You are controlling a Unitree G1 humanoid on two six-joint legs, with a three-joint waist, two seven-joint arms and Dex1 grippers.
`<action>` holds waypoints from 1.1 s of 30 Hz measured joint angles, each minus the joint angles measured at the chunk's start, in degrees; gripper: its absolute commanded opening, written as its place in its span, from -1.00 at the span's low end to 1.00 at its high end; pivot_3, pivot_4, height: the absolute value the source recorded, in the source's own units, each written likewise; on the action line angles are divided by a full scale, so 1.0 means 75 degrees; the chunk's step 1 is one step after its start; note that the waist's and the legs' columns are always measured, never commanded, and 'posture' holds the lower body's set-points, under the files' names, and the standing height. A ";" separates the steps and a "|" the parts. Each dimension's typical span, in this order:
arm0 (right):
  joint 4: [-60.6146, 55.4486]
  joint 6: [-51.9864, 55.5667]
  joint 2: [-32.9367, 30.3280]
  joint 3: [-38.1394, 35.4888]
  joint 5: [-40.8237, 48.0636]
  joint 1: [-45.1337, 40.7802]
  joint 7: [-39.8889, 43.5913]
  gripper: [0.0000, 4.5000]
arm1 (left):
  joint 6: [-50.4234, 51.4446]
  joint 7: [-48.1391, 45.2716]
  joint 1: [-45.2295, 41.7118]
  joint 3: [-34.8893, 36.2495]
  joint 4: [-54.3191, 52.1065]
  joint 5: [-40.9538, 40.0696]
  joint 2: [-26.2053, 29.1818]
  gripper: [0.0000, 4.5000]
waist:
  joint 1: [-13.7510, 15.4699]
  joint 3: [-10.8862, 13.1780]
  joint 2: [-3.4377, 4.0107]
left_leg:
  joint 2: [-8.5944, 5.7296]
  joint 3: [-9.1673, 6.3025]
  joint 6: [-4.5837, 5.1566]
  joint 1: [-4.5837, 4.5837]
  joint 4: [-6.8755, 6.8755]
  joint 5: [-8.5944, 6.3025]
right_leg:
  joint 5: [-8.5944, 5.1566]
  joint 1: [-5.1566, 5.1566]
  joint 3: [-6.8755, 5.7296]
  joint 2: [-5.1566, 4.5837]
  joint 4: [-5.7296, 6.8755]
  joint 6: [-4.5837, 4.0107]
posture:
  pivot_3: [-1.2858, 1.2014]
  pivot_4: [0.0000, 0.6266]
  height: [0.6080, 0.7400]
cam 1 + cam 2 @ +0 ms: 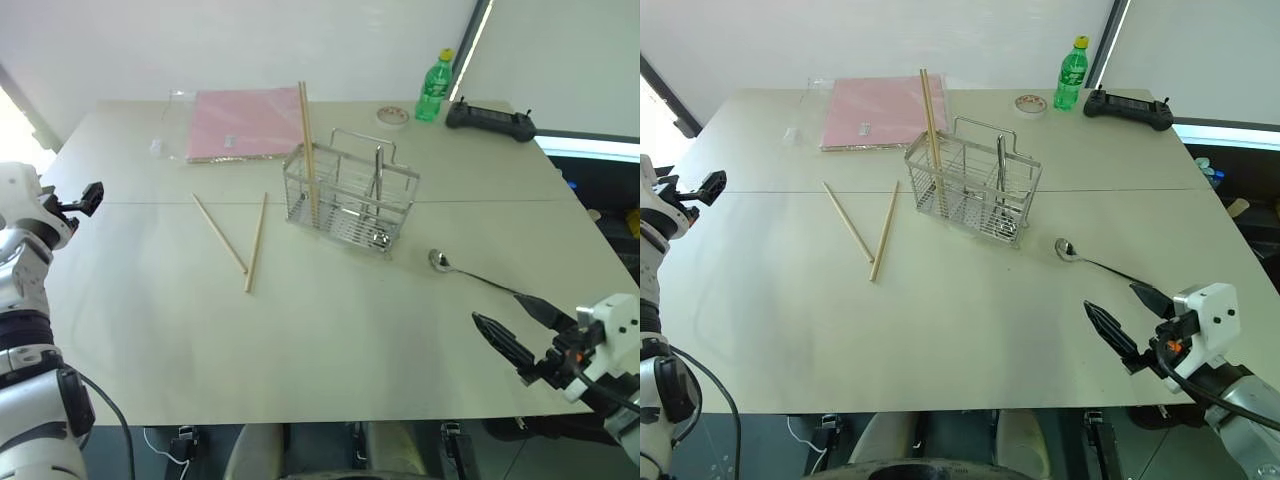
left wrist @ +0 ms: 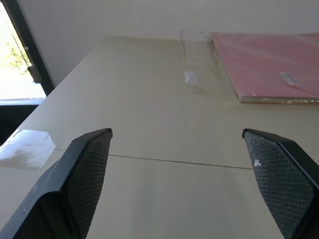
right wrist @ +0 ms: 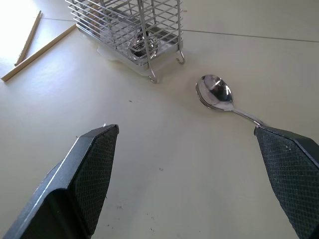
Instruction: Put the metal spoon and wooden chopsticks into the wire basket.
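Left gripper [image 2: 177, 186] spread wide, empty, over the table's [image 1: 300, 350] left edge. Two wooden chopsticks [image 1: 240, 240] flat mid-table, left of the wire basket [image 1: 350, 200]; two more chopsticks [image 1: 308, 150] upright inside it. Metal spoon [image 1: 465, 270] flat toward the right edge. Right gripper [image 1: 522, 328] parted, empty, near the front-right corner.

wire basket [image 1: 350, 200]: mid-counter [image 1: 320, 340]
wooden chopsticks [image 1: 232, 240]: left of wire basket, flat
metal spoon [image 1: 470, 271]: right of wire basket
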 measured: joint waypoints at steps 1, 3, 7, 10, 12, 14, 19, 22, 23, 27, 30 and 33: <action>0.0000 0.0000 0.0000 0.0000 0.0006 -0.0005 -0.0007 1.00 | 0.0000 0.0000 -0.0022 -0.0011 0.0000 0.0002 0.0000 0.96 | 0.0000 0.0000 0.0000 | 0.0000 0.0000 0.0000 0.0000 0.0000 0.0000 | 0.0000 0.0000 0.0000 0.0001 0.0000 0.0000 | 0.03 -0.52 0.71; 0.0000 -0.0001 0.0000 0.0000 0.0053 -0.0003 -0.0035 1.00 | -0.0001 -0.0020 -0.0111 -0.0046 0.0001 0.0012 0.0000 0.96 | 0.0003 0.0000 0.0000 | 0.0000 0.0000 0.0000 0.0000 0.0000 0.0000 | 0.0001 0.0000 0.0000 0.0001 0.0001 0.0002 | 0.03 -0.52 0.71; 0.0000 -0.0007 0.0000 0.0011 0.0057 -0.0008 -0.0048 1.00 | 0.0020 -0.0005 -0.0219 -0.0038 0.0001 -0.0021 -0.0012 0.96 | 0.0000 0.0000 -0.0001 | -0.0001 0.0001 0.0001 0.0001 0.0001 0.0000 | 0.0004 0.0002 0.0000 0.0001 0.0001 0.0007 | 0.03 -0.52 0.71; 0.0001 -0.0012 -0.0002 0.0055 0.0040 -0.0077 -0.0050 1.00 | 0.0019 -0.0017 -0.0231 -0.0040 0.0001 -0.0019 -0.0034 0.96 | -0.0002 -0.0001 -0.0001 | -0.0002 0.0001 0.0001 0.0003 0.0002 0.0001 | 0.0012 0.0003 0.0000 0.0002 0.0004 0.0021 | 0.03 -0.52 0.71; 0.0004 -0.0013 -0.0005 0.0084 0.0000 -0.0161 -0.0051 1.00 | 0.0019 -0.0017 -0.0232 -0.0045 0.0001 -0.0016 -0.0061 0.96 | -0.0007 -0.0001 -0.0001 | -0.0003 0.0001 0.0001 0.0005 0.0003 0.0001 | 0.0012 0.0003 0.0000 0.0003 0.0006 0.0021 | 0.03 -0.52 0.71; 0.0015 -0.0013 -0.0012 0.0096 -0.0022 -0.0235 -0.0051 1.00 | 0.0016 -0.0015 -0.0232 -0.0051 0.0001 -0.0011 -0.0064 0.96 | -0.0005 -0.0001 -0.0001 | -0.0002 0.0001 0.0001 0.0006 0.0003 0.0001 | 0.0012 0.0004 0.0000 0.0004 0.0008 0.0021 | 0.03 -0.52 0.71; 0.0022 -0.0013 -0.0014 0.0111 -0.0033 -0.0293 -0.0042 1.00 | 0.0013 -0.0011 -0.0232 -0.0055 0.0001 -0.0005 -0.0065 0.96 | -0.0003 -0.0001 -0.0002 | -0.0003 0.0001 0.0001 0.0009 0.0004 0.0001 | 0.0013 0.0007 0.0000 0.0004 0.0010 0.0023 | 0.03 -0.52 0.71; 0.0023 -0.0013 -0.0014 0.0112 -0.0041 -0.0290 -0.0036 1.00 | 0.0013 -0.0009 -0.0231 -0.0055 0.0000 -0.0005 -0.0066 0.96 | 0.0001 -0.0002 -0.0002 | -0.0003 0.0001 0.0001 0.0010 0.0007 0.0002 | 0.0014 0.0010 0.0000 0.0004 0.0010 0.0023 | 0.03 -0.52 0.71; 0.0023 -0.0013 -0.0014 0.0112 -0.0042 -0.0286 -0.0033 1.00 | 0.0014 -0.0010 -0.0231 -0.0055 0.0000 -0.0006 -0.0066 0.96 | 0.0000 -0.0002 -0.0003 | -0.0003 0.0001 0.0001 0.0011 0.0008 0.0002 | 0.0014 0.0012 0.0000 0.0004 0.0010 0.0023 | 0.03 -0.52 0.71; 0.0039 -0.0013 -0.0058 0.0111 -0.0040 -0.0296 -0.0005 1.00 | 0.0018 -0.0014 -0.0231 -0.0055 -0.0006 -0.0007 -0.0066 0.96 | -0.0003 -0.0002 -0.0003 | -0.0003 0.0001 0.0001 0.0019 0.0009 0.0002 | 0.0014 0.0017 0.0000 0.0004 0.0013 0.0023 | 0.03 -0.52 0.71; 0.0085 -0.0011 -0.0155 0.0088 -0.0025 -0.0325 0.0037 1.00 | 0.0042 -0.0056 -0.0231 -0.0058 -0.0053 -0.0013 -0.0066 0.96 | -0.0003 -0.0002 -0.0003 | -0.0003 0.0001 0.0001 0.0021 0.0010 0.0002 | 0.0014 0.0018 0.0000 0.0005 0.0016 0.0023 | 0.03 -0.52 0.71; 0.0176 0.0004 -0.0311 -0.0031 -0.0006 -0.0465 0.0046 1.00 | 0.0174 -0.0318 -0.0231 -0.0058 -0.0153 -0.0106 -0.0064 0.96 | -0.0004 -0.0003 -0.0005 | -0.0003 0.0003 0.0001 0.0024 0.0014 0.0002 | 0.0014 0.0022 0.0001 0.0005 0.0017 0.0023 | 0.03 -0.52 0.71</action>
